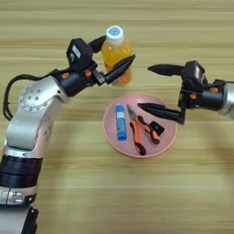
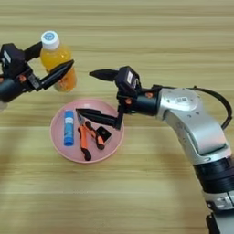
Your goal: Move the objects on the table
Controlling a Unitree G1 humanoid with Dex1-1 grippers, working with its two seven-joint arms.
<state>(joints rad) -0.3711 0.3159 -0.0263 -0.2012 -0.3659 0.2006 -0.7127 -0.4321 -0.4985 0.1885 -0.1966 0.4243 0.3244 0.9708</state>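
Holding one bottle (image 1: 117, 55); plate (image 1: 111, 129) carries three items: glue stick (image 1: 120, 122), pliers (image 1: 138, 130), block (image 1: 157, 128)

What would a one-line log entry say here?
left tool: around bottle | right tool: open over plate | on plate: glue stick, pliers, block

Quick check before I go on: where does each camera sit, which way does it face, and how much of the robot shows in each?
Left eye view: head-mounted, looking down on the light-brown wooden table; shows the whole left arm, its left end effector around the small orange-juice bottle, and only the right end effector and wrist.
Right eye view: same head, looking down, reaching further right; shows the whole right arm, its open right end effector over the round pink plate.
Shared: bottle, plate, blue glue stick, orange-and-black-handled pliers, small black square block.
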